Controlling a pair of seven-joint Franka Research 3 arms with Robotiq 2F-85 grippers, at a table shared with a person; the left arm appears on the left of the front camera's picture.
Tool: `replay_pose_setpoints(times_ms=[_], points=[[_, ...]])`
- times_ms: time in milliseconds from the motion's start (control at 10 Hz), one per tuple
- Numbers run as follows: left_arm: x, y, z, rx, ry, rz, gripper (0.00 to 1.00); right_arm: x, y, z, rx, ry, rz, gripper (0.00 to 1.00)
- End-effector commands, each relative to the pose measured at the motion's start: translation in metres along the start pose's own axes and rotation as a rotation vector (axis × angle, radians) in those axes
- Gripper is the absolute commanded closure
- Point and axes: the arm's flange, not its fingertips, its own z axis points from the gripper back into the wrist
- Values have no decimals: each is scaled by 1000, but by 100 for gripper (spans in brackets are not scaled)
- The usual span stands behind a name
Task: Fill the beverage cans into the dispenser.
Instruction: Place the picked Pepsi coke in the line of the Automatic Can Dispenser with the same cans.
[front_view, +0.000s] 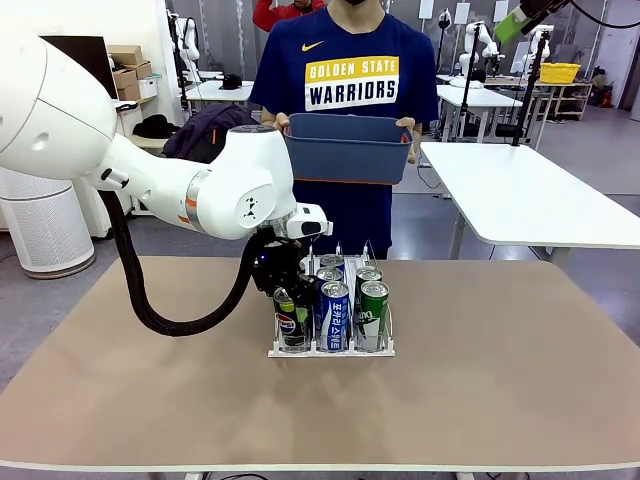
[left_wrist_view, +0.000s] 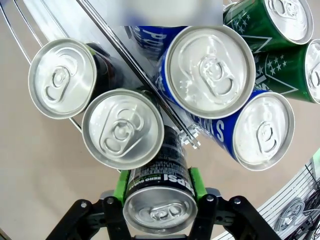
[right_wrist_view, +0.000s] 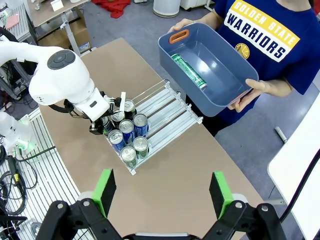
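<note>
My left gripper (left_wrist_view: 159, 186) is clamping a black Pepsi can (left_wrist_view: 159, 209) near its top, holding it upright in the dispenser's (right_wrist_view: 172, 107) outer lane, with two more cans (left_wrist_view: 122, 128) standing just ahead of my fingers.

Black Pepsi can (left_wrist_view: 159, 207): upright, clamped between the green pads (left_wrist_view: 120, 186) of the left pincer (left_wrist_view: 158, 184), at the front end of the rack's outer lane.
Other black cans (left_wrist_view: 122, 129): two, upright, same lane, straight beyond the pincer.
Blue-and-white cans (left_wrist_view: 210, 70): upright in a row, middle lane, just beside the pincer.
Green cans (front_view: 373, 315): two upright, in the lane farthest from the pincer.
Loose green can (right_wrist_view: 189, 71): on its side in a blue tub (right_wrist_view: 220, 65), well apart from the pincer.
Rack (front_view: 330, 351): thin metal wire dividers, white base, under the pincer.
</note>
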Motion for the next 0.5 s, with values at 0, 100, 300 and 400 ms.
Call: replay_pose_setpoints(times_ms=[0,100,300,400], points=[[-1,-2,0,-2,2,2,42,-1,0,-1,2,2,-2,0],[-1,-2,0,-2,2,2,42,-1,0,-1,2,2,-2,0],[0,-2,2,13,-2,-5,23,-1,0,-1,2,2,-2,0],[-1,-4,4,31,-4,-4,12,-1,0,-1,2,2,-2,0]])
